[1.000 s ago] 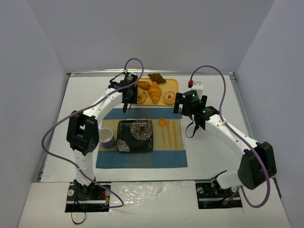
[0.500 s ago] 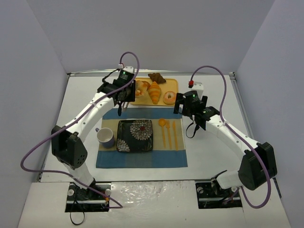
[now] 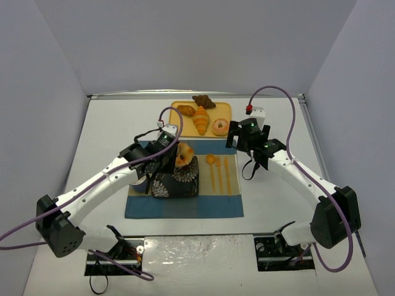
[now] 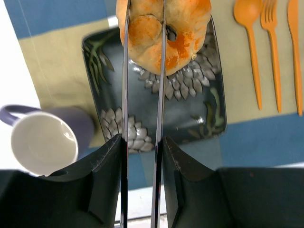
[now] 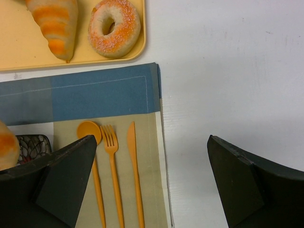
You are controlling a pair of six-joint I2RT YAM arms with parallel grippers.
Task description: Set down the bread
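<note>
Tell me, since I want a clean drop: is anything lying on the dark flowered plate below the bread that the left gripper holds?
Nothing visible does. The left gripper holds the bread above the plate, whose visible surface is bare. The mug and the orange cutlery sit beside it, not on it.

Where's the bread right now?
Top view, left of centre: the bread is clamped in the left gripper over the floral plate's far edge, mug to its left, orange cutlery to its right.
</note>
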